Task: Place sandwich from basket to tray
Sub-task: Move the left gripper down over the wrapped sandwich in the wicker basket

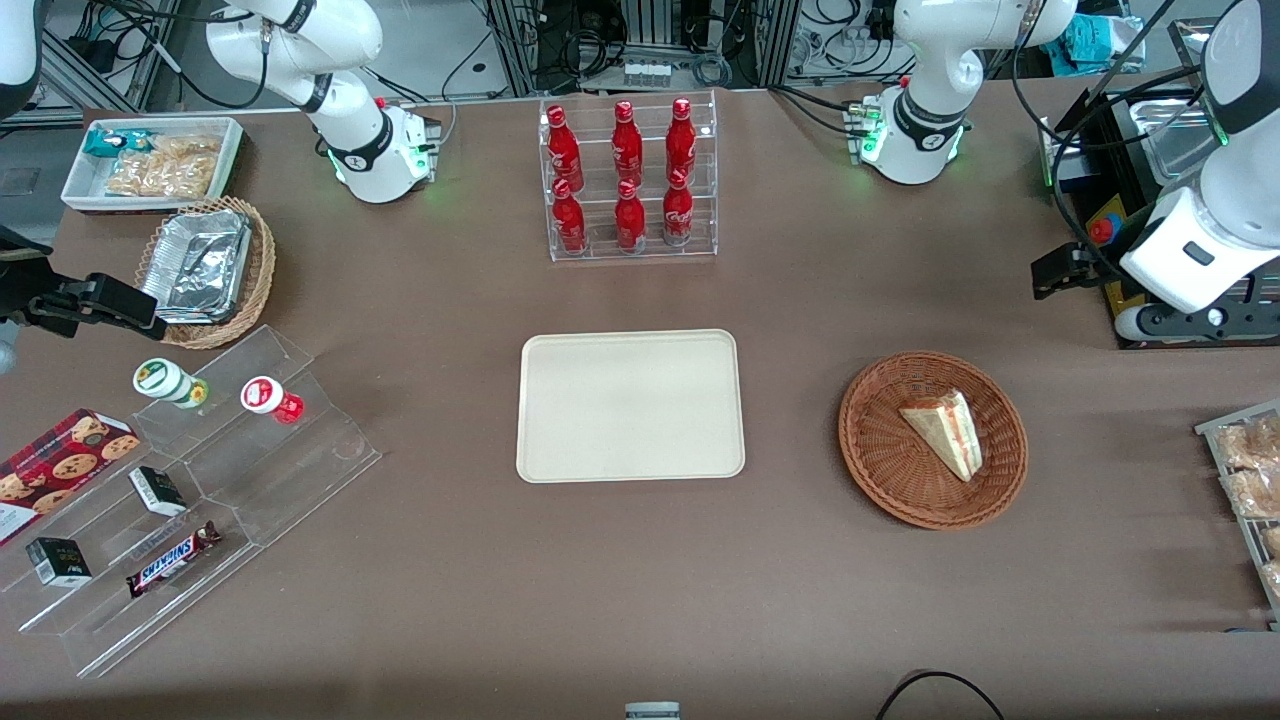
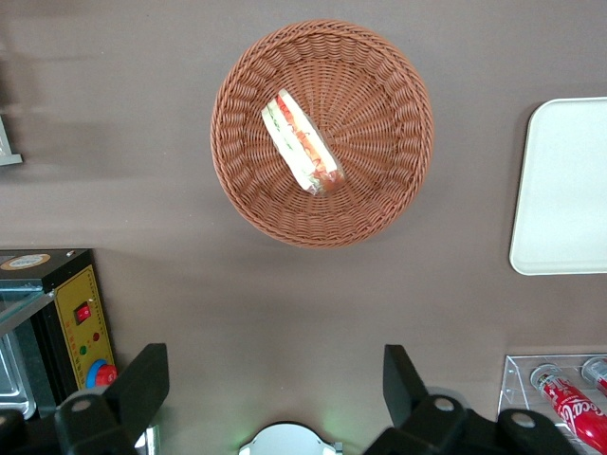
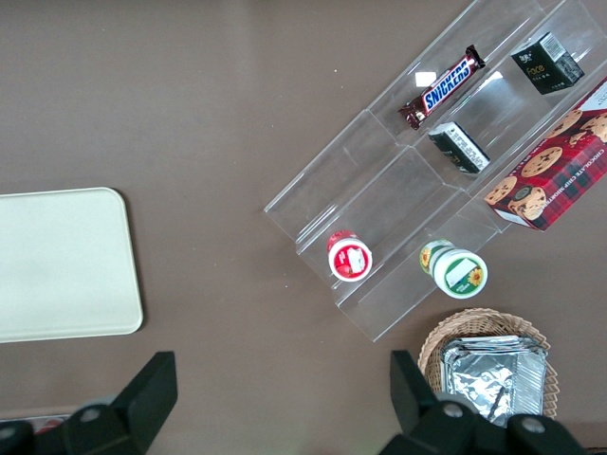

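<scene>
The sandwich [image 1: 945, 432] [image 2: 303, 142], a pale wedge with red and green filling along its edge, lies on its side in the round reddish-brown wicker basket [image 1: 880, 480] [image 2: 237, 180]. The cream tray [image 1: 630, 405] [image 2: 564, 190] lies flat beside the basket, toward the parked arm's end, with nothing on it. My left gripper [image 1: 1047, 274] [image 2: 275, 379] hangs high above the table, farther from the front camera than the basket and toward the working arm's end. Its fingers [image 2: 142, 379] stand wide open with only bare table between them.
A clear rack of red bottles [image 1: 630, 180] [image 2: 569, 398] stands farther from the front camera than the tray. A black box with a red button [image 1: 1100, 230] [image 2: 81, 322] sits near the gripper. A tray of pastries [image 1: 1250, 470] lies at the working arm's end. Snack shelves [image 1: 200, 480] lie toward the parked arm's end.
</scene>
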